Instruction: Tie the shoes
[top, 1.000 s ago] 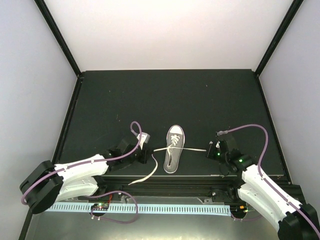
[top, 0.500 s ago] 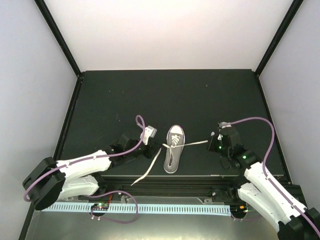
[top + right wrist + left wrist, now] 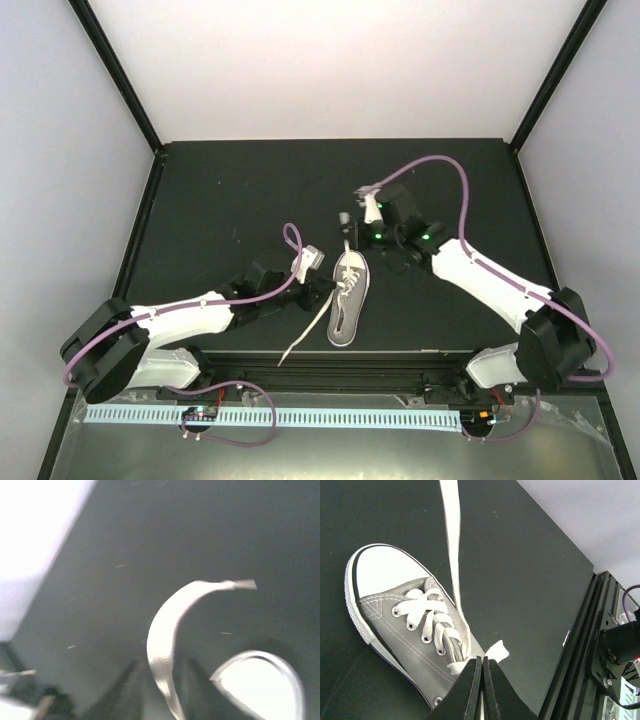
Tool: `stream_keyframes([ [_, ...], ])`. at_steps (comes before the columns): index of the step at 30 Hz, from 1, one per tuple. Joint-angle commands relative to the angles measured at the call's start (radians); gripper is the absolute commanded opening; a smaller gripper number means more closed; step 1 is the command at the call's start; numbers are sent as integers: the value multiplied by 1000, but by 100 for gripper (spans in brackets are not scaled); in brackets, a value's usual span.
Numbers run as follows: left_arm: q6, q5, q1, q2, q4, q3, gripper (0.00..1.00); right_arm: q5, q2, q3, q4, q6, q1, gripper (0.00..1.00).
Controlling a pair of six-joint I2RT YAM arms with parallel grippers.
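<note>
The left gripper has its fingers pressed together on a white lace right at the top of the lacing of the grey sneaker. A short flap sticks out beside the tips, and the rest of that lace trails loose toward the lower edge of the overhead view. The right gripper sits just beyond the toe cap, at upper centre of the overhead view. Its own picture is blurred, but the other lace runs between its fingers, which stand apart, so it reads as not clamped. The sneaker lies in the lower middle of the desk, toe pointing up the frame.

Nothing pins the sneaker down, so a hard pull on either lace would likely drag or tip it. The left grip sits so close to the lacing that little slack is free for crossing, and the strand could slip out.

The heel lies near the front rail, leaving little room at the bottom. Open desk stretches above and to both sides, up to the walls.
</note>
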Motion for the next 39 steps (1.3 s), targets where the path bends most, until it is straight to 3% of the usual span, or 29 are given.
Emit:
stream_keyframes([
  [1,3,-2,-2,-12,52,7,2,-184,49,102,23,-43,100,52],
  [2,1,-3,-2,-12,55,2,1,-183,38,97,18,-47,104,69],
  [4,-4,-4,-2,-15,57,-4,2,-138,-9,61,18,-56,99,82],
  [8,-8,-5,-2,-18,56,-6,2,-179,-119,-83,58,-73,34,88],
  [15,-12,-14,-2,-27,50,-11,1,-496,-272,-408,372,-76,8,81],
  [18,-11,-11,-2,-27,49,-10,1,-507,-286,-479,434,-76,8,77],
  [39,-6,1,-2,-2,41,14,2,-543,-54,-459,548,-163,21,36],
])
